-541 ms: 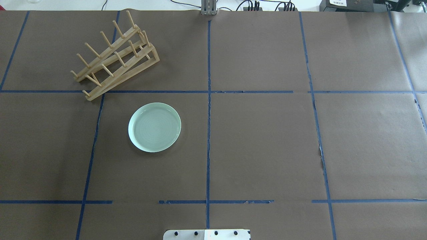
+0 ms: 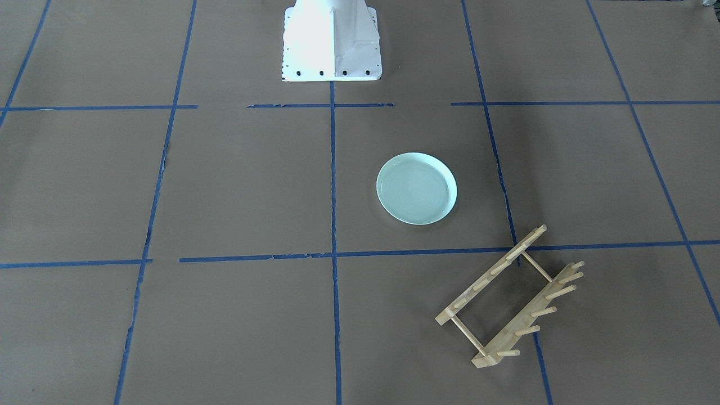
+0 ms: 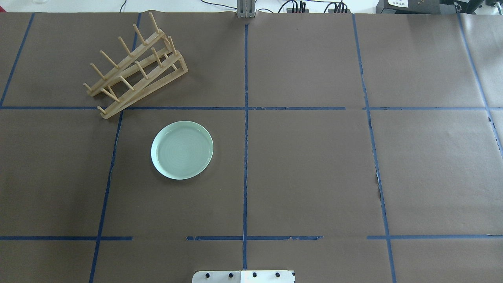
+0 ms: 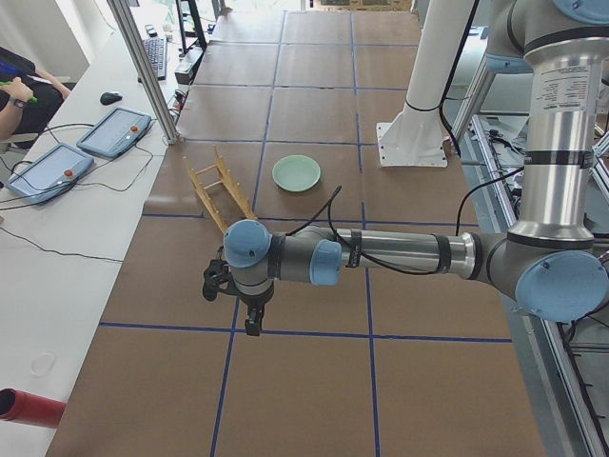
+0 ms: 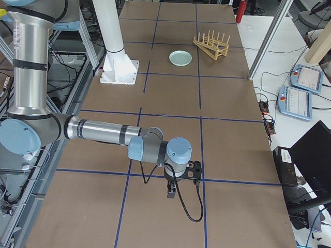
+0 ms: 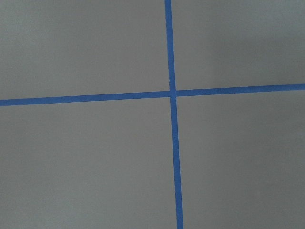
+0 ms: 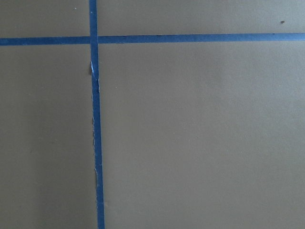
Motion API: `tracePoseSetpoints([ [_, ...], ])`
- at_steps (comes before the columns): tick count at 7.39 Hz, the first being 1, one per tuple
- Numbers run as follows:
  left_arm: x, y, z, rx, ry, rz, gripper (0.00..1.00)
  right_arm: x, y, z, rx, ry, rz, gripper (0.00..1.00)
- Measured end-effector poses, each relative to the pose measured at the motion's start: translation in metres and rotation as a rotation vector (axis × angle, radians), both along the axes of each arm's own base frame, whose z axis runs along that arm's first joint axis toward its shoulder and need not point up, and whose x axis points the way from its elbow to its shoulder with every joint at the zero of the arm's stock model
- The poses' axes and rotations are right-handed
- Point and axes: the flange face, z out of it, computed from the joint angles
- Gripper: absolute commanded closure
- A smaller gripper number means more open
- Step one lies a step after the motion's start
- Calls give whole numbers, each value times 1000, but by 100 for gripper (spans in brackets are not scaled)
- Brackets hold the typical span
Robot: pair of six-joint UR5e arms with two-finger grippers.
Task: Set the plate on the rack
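Brown table (image 2: 225, 185), plate (image 2: 416, 188) flat, rack (image 2: 514, 333) nearby

We see the silver-tubed left arm (image 4: 400, 252) with pale blue round joint caps, grey housings and black bands; a thin black cable (image 4: 332, 202) loops off it, and small printed text marks its upright segment at two o'clock. It ends in a black left gripper (image 4: 252, 328). The matching right arm (image 5: 98, 129) has a black wire (image 5: 186, 209) curling by its black right gripper (image 5: 170, 195) at six o'clock. The white flared pedestal (image 2: 332, 45) shows dark screws along its rim
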Motion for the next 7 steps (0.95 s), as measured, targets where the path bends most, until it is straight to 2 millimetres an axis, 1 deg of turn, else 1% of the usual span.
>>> tracePoseSetpoints([
  [1, 3, -14, -34, 1, 10, -57, 0, 0, 0, 0, 0, 0, 0, 0],
  [2, 16, -25, -75, 10, 27, -97, 0, 0, 0, 0, 0, 0, 0, 0],
  [3, 43, -34, -119, 13, 53, -119, 0, 0, 0, 0, 0, 0, 0, 0],
  [4, 76, -41, -161, -3, 87, -139, 0, 0, 0, 0, 0, 0, 0, 0],
  [5, 115, -46, -205, -32, 127, -156, 0, 0, 0, 0, 0, 0, -1, 0],
  [6, 157, -46, -244, -69, 162, -162, 0, 0, 0, 0, 0, 0, 0, 0],
  [7, 204, -42, -278, -107, 184, -164, 0, 0, 0, 0, -1, 0, 0, 0],
])
